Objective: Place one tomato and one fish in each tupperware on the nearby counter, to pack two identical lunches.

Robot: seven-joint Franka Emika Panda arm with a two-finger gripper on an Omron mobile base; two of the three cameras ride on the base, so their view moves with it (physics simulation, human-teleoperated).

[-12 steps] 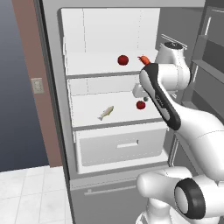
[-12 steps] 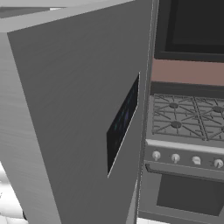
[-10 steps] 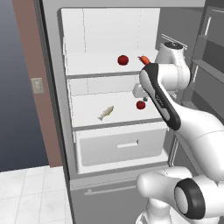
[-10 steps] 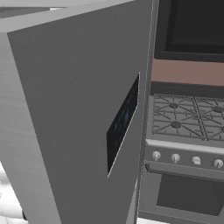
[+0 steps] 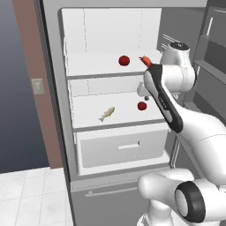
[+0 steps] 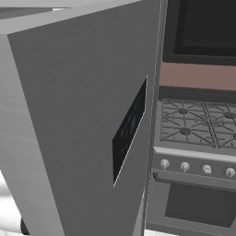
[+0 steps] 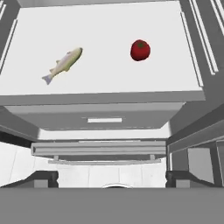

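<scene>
Inside the open fridge, one tomato point(image 5: 124, 60) sits on the upper shelf, with the orange-red fish point(image 5: 145, 60) beside it, partly behind my arm. On the lower shelf lie the pale slim fish point(image 5: 106, 114) and a second tomato point(image 5: 141, 106). The hand view looks down on that shelf, with the pale fish point(image 7: 64, 64) at left and the tomato point(image 7: 140, 50) at right. My gripper point(image 5: 145, 93) hangs well in front of the lower tomato. The gripper point(image 7: 113, 181) stands open, its fingertips point(image 7: 43, 177) wide apart and holding nothing. The tupperware and the counter are out of view.
A white drawer point(image 5: 121, 148) closes the fridge below the lower shelf. The fridge's grey door point(image 6: 69, 115) stands swung out on the right side. Beyond it are a gas stove point(image 6: 198, 129) and an oven point(image 6: 198, 207). A brown wall point(image 5: 33, 88) borders the fridge on the left.
</scene>
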